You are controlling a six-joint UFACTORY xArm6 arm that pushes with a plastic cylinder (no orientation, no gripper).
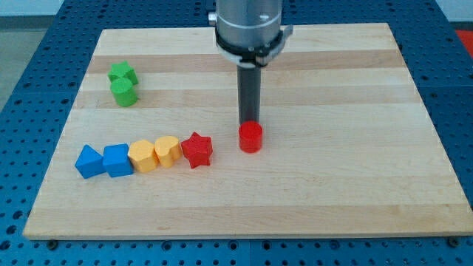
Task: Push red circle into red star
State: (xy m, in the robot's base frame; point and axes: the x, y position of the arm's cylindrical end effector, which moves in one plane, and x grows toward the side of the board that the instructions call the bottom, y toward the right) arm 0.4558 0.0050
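Note:
The red circle [250, 137] is a short red cylinder a little below the middle of the wooden board [355, 81]. The red star [196, 150] lies to its left and slightly lower, with a gap of bare wood between them. My tip [249, 123] comes straight down from the grey arm head at the view's top and ends right at the circle's top edge, on its far side; whether it touches the circle cannot be told.
A row runs left from the red star: a yellow heart [167, 151], a yellow hexagon [142, 156], a blue cube-like block [117, 159] and a blue triangular block [89, 161]. A green star [123, 73] and a green cylinder [124, 92] sit at the upper left.

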